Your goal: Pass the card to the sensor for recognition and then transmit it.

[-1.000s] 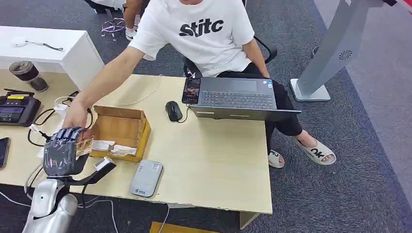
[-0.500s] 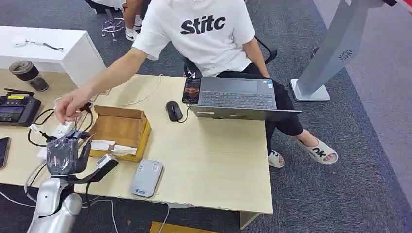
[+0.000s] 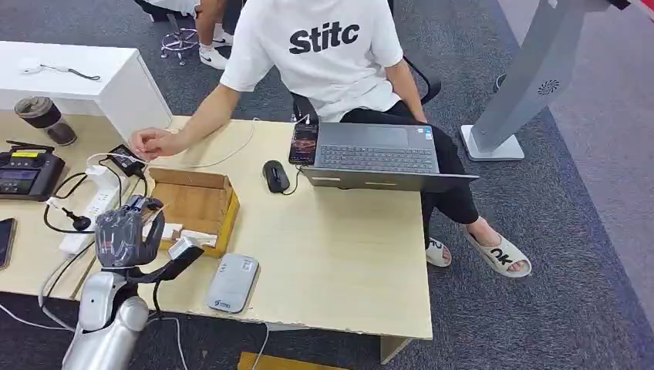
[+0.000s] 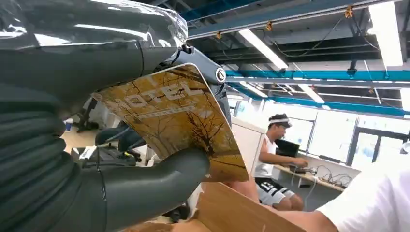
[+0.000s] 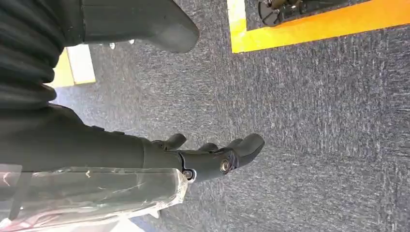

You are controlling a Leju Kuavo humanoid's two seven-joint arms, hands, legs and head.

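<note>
Office desk scene: we see a pale wooden table (image 3: 332, 254) on grey carpet, with the left hand raised over its near corner.

We find the left hand (image 3: 123, 237) gripping the card (image 4: 176, 118), a brown-and-gold key card pinched between the thick thumb and the darker fingers (image 4: 212, 77), held off the table just beside an open cardboard box (image 3: 193, 204). Near it on the table lies the grey sensor (image 3: 232, 283), flat by the front edge. Farther out we note a mouse (image 3: 275, 175), a laptop (image 3: 378, 154) and a seated person whose hand (image 3: 153, 142) rests on the table beyond the box. The right hand (image 5: 208, 154) hangs over the carpet, its fingers apart and holding nothing.
</note>
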